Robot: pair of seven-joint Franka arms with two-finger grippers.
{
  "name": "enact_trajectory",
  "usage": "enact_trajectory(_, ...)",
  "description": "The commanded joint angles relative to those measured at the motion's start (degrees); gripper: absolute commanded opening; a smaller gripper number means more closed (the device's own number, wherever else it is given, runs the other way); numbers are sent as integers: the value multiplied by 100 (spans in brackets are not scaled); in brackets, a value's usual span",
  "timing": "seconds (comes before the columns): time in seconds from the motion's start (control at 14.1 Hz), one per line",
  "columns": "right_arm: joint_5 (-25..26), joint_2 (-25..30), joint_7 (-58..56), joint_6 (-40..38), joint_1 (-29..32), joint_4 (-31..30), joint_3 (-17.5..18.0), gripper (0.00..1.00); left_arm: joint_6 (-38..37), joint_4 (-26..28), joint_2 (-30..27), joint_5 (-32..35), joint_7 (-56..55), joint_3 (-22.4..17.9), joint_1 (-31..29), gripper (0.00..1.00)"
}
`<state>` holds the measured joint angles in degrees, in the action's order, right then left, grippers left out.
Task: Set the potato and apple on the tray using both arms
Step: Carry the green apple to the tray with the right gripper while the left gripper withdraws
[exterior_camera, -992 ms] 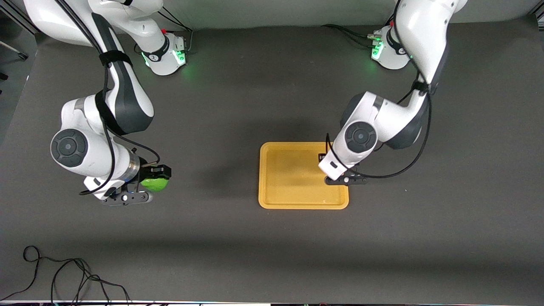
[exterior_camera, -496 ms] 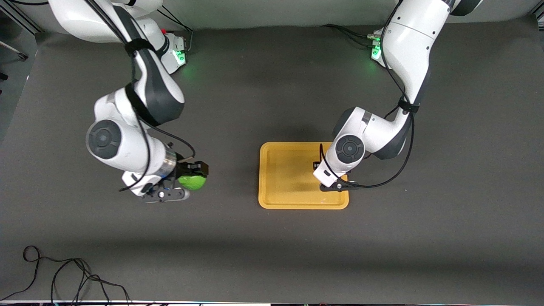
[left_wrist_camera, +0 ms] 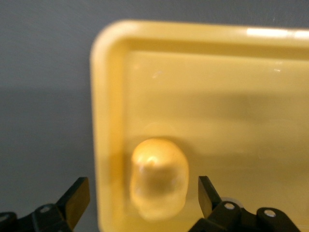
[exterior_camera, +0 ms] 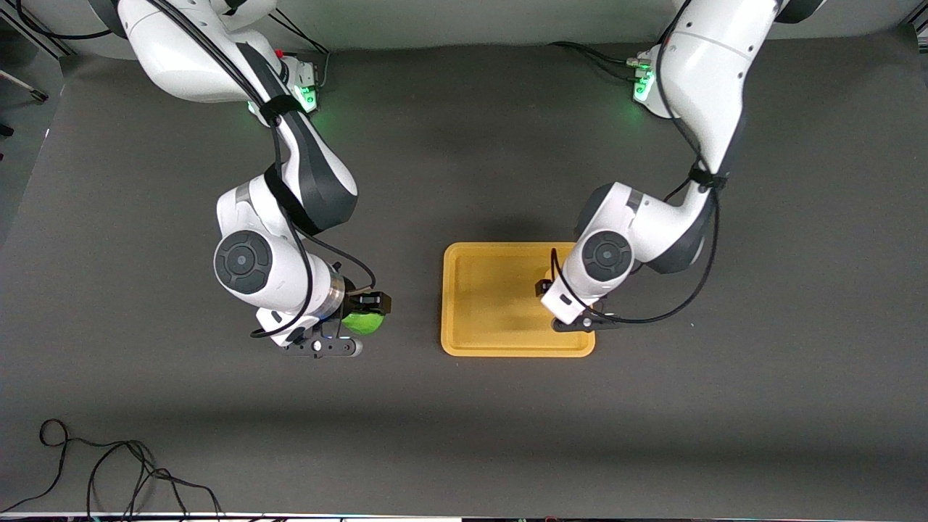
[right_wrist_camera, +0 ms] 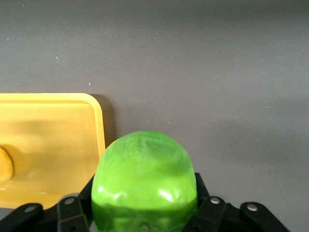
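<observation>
The orange-yellow tray [exterior_camera: 486,304] lies on the dark table mat. The potato [left_wrist_camera: 159,179] rests in the tray near a corner, between the spread fingers of my left gripper [left_wrist_camera: 141,198], which is open and not touching it. In the front view the left wrist hides the potato. My right gripper [exterior_camera: 366,310] is shut on the green apple [exterior_camera: 362,322] and holds it over the mat beside the tray, toward the right arm's end. The right wrist view shows the apple [right_wrist_camera: 143,179] in the jaws, the tray's rim [right_wrist_camera: 99,125] and an edge of the potato [right_wrist_camera: 4,164].
A loose black cable [exterior_camera: 109,464] lies on the mat near the front camera at the right arm's end. Bare tray floor [left_wrist_camera: 217,96] stretches past the potato.
My right arm has carried the apple from the right arm's end of the table close to the tray. My left gripper has stayed over the same tray corner, shifting only slightly.
</observation>
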<state>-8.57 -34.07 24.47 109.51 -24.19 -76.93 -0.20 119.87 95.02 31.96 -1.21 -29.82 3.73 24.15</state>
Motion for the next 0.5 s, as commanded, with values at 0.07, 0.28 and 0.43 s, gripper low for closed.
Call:
enact_trajectory(0.07, -66, -362, 1275, 735, -681, 196, -42, 38, -1243, 43, -1408, -38, 844, 14, -612, 100)
enact_trajectory(0.28, -66, -801, 2208, 1632, -1129, 248, -42, 38, -1789, 26, -2349, -20, 925, -83, -754, 100)
enact_trajectory(0.43, -66, -1187, 2982, 2292, -1421, 449, -33, 38, -2220, 35, -2903, 59, 1074, -127, -1025, 100)
